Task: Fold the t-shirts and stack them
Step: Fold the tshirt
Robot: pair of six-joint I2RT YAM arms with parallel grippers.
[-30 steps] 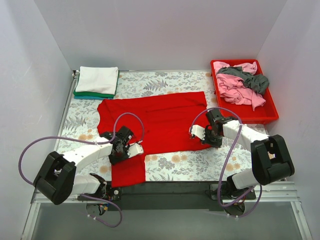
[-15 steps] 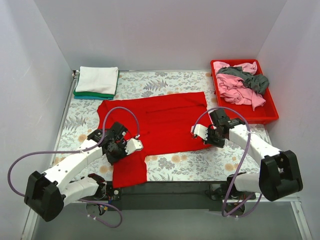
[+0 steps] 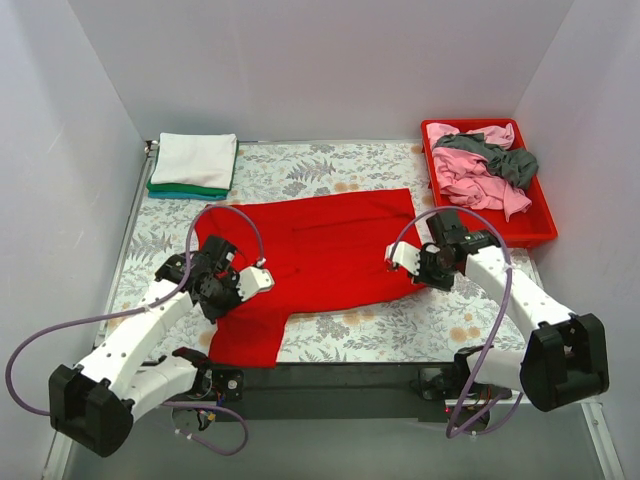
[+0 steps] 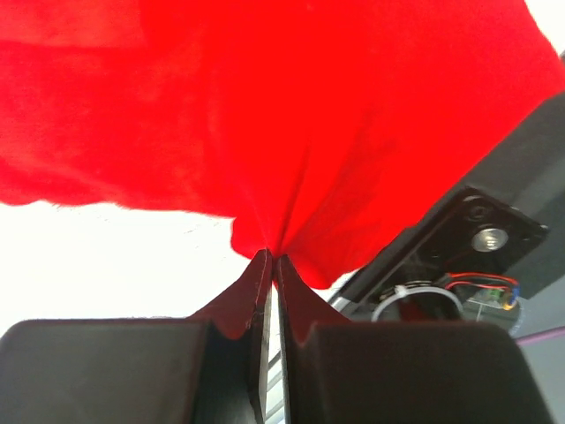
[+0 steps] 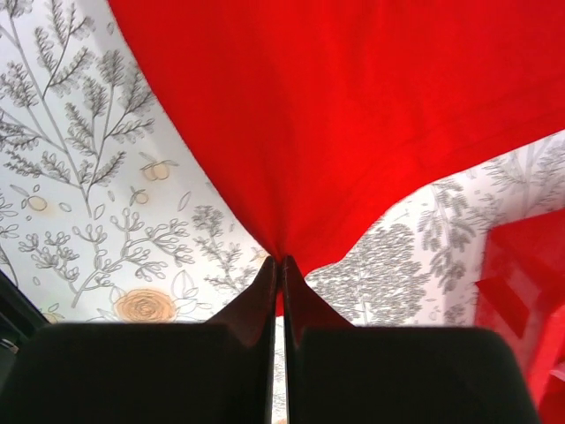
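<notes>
A large bright red cloth t-shirt (image 3: 320, 250) lies spread across the middle of the floral-patterned tabletop (image 3: 330, 165). Its long side runs left to right, and one flap trails toward the near edge on the left. The left end effector (image 4: 271, 258) has its jaws pressed together on the shirt's left-hand edge; seen from its wrist, the red cloth gathers into creases that fan out from the black fingertips. The right end effector (image 5: 281, 261) is likewise clamped on the shirt's right-hand near edge, where the fabric is drawn to a point between its closed jaws and tented up above the printed leaves and flowers. The two arms reach in from the near edge, one at each end of the shirt, well apart. In the far left corner sits a neat stack: a folded white t-shirt (image 3: 195, 157) on top of a folded green t-shirt (image 3: 185, 188), of which only the edge shows. At the far right stands a rigid red plastic tray (image 3: 530, 232). In it lie a crumpled pink t-shirt (image 3: 470, 180) and a crumpled dark grey t-shirt (image 3: 505, 160), tangled together, the grey one partly over the pink.
</notes>
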